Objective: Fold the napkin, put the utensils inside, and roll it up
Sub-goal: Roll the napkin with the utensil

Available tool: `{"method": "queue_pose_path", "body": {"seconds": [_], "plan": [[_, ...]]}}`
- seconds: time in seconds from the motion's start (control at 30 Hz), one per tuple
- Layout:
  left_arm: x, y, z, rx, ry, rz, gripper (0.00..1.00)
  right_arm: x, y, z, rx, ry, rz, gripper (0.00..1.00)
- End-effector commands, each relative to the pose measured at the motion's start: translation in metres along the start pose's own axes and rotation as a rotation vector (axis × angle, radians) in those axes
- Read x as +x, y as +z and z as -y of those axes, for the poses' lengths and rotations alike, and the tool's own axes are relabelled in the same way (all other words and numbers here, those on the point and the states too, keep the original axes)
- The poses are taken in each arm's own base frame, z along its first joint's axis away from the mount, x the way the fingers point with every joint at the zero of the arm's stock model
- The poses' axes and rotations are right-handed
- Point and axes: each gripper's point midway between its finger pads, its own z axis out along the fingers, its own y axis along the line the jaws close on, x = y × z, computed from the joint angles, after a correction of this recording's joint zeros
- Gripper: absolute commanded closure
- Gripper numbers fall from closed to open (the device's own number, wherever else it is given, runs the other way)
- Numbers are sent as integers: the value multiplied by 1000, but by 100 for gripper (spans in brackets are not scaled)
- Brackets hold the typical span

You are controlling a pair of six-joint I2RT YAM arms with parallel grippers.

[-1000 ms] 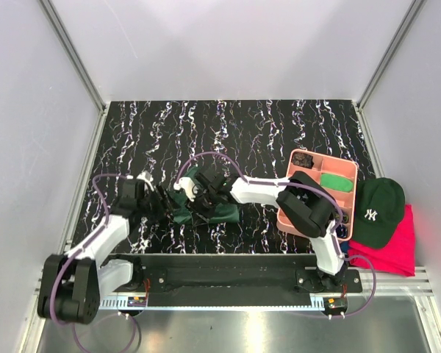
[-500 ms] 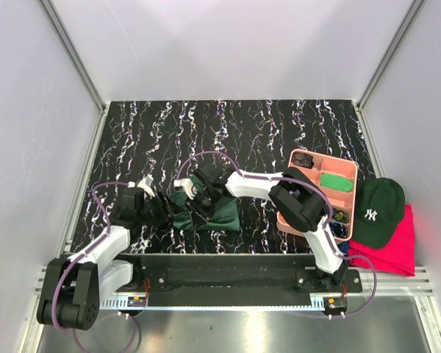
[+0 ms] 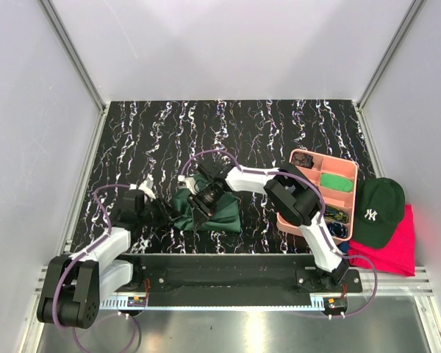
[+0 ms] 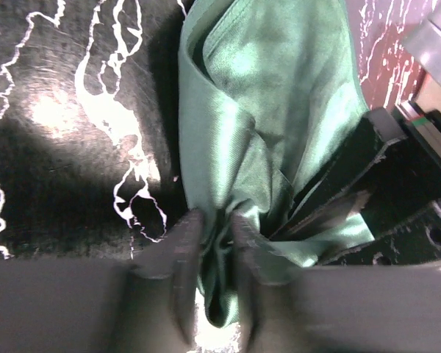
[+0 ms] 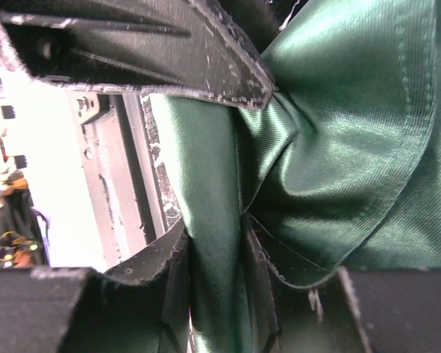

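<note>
Dragged slightly toward the near edge, the napkin (image 3: 224, 217) lies bunched on the table (image 3: 242, 132) left of the pink tray (image 3: 329, 159), your left gripper (image 4: 215, 219) and right gripper (image 5: 215, 246) both pinching it, so folding looks unfinished.

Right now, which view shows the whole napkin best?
The top external view: the napkin lies bunched, with most of its outline visible. The left wrist view shows only folds pinched in the left tool; the right wrist view shows only hemmed folds pinched in the right tool.
</note>
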Motion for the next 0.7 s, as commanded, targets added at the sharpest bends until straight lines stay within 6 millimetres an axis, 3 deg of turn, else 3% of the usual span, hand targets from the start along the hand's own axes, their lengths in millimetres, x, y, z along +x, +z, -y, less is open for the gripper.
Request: {"method": "queue_pose_path", "body": {"seconds": [0.0, 0.2, 0.4, 0.63, 0.67], "plan": [[6, 2, 1, 26, 13, -28, 84, 29, 4, 35, 75, 96, -77, 64], [8, 5, -1, 11, 2, -55, 100, 7, -12, 37, 170, 38, -30, 63], [8, 5, -6, -22, 2, -67, 100, -28, -41, 25, 271, -38, 54, 43], [8, 5, -12, -60, -4, -72, 100, -63, -81, 5, 390, -164, 196, 35], [8, 6, -12, -65, -6, -74, 100, -60, -82, 3, 398, -175, 200, 35]]}}
